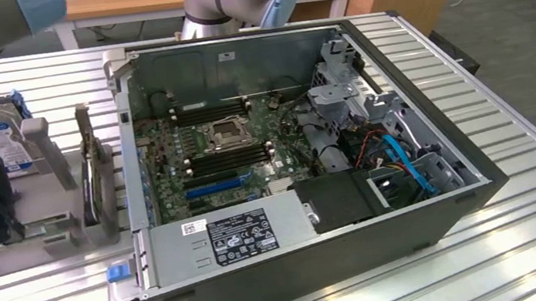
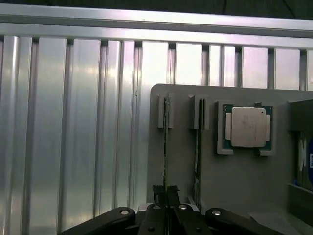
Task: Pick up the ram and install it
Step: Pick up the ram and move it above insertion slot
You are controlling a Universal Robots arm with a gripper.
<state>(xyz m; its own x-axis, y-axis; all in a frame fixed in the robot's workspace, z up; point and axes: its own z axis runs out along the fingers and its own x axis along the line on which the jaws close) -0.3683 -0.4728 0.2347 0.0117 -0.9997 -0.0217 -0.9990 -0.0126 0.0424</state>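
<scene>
Jaws clamped on the ram [image 2: 166, 147], held edge-up just above its holder [image 2: 234, 181] slot; CPU [image 2: 247, 127] in a recess beside the jaws.

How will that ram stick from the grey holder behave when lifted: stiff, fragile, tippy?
Probably stiff: the ram shows as a straight thin edge, no sag. Likely light, being so thin. It hangs on edge just above the grey holder slot with the gripper closed on it, so setting it down askew might bind or stress it.

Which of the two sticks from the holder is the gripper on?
The ram farther from the CPU chip; the gripper grips it, the other stick stands free.
</scene>
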